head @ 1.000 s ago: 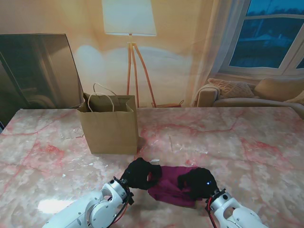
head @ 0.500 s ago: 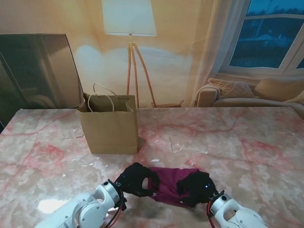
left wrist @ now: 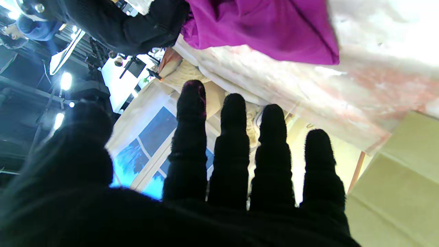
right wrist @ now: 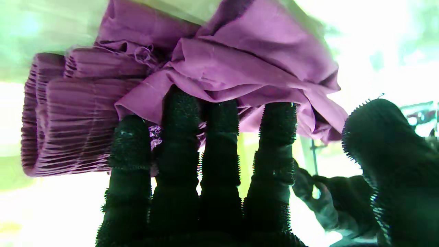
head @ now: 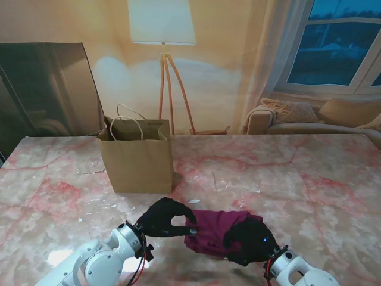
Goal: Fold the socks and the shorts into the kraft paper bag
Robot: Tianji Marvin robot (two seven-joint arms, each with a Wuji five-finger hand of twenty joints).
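Slid nearer, left robot hand (head: 165, 218) spread beside the shorts (head: 211, 233), right robot hand (head: 249, 241) pinching them; risked unfolding if tugged.

Stand camera sits high behind the robot, looking down and forward across the marble table (head: 309, 179) toward the far wall. Left wrist camera looks along its fingers (left wrist: 233, 151), upside down, tabletop at top, close range. Right wrist camera, same inverted setup, sits very near the purple shorts (right wrist: 219, 65). All three views share the shorts (head: 211, 229) (left wrist: 260, 24).
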